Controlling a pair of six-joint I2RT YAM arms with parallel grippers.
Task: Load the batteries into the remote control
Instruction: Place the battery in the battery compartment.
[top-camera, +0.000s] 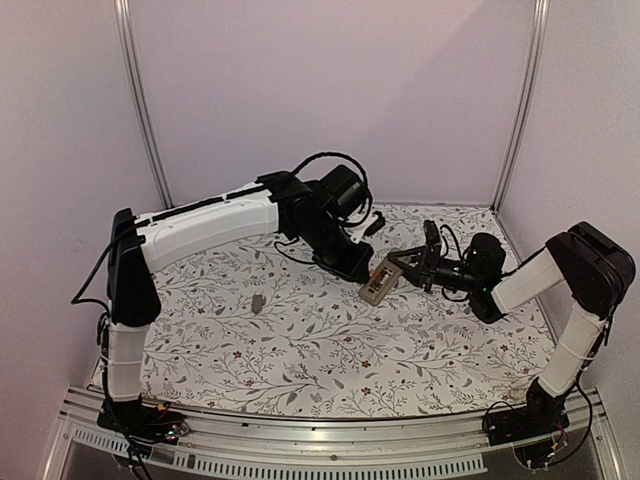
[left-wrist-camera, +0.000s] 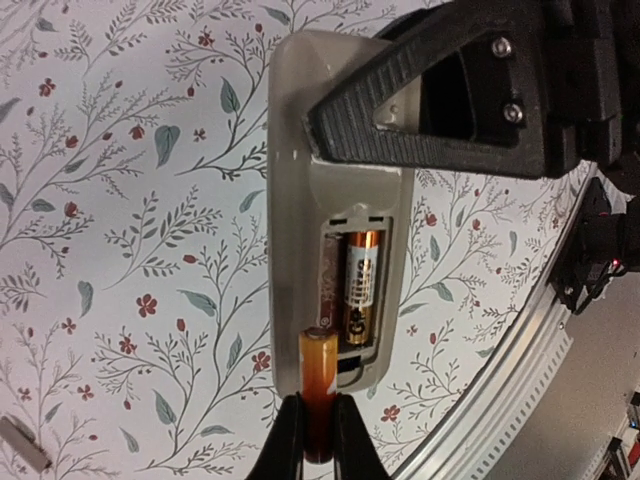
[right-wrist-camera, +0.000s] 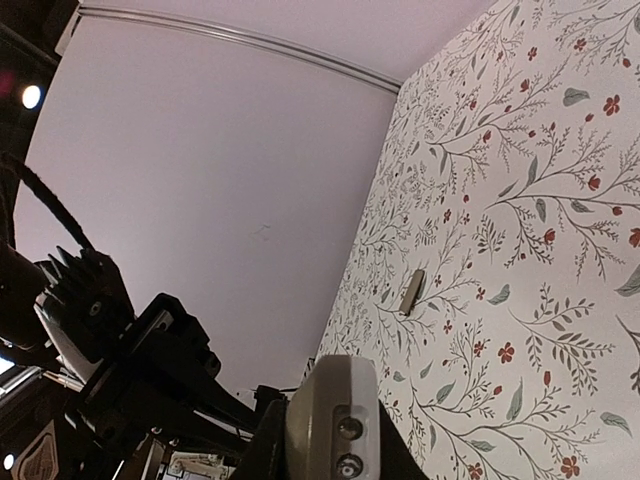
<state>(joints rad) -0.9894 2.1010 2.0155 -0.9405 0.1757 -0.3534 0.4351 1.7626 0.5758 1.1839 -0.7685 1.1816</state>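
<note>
While the right gripper (top-camera: 402, 268) grips the remote control (left-wrist-camera: 300, 150) by one end above the flowered tablecloth (top-camera: 300, 350), the remote's grey-tan back faces the left wrist camera with its battery slot uncovered. One battery (left-wrist-camera: 362, 285) lies in the right-hand slot, black and gold, its white lettering reading "GP Ultra". The left gripper (left-wrist-camera: 318, 445) is clenched on a second battery (left-wrist-camera: 318, 385), orange, whose tip sits at the slot's lower left corner. A small grey piece (top-camera: 258, 301) lies on the cloth, well apart.
</note>
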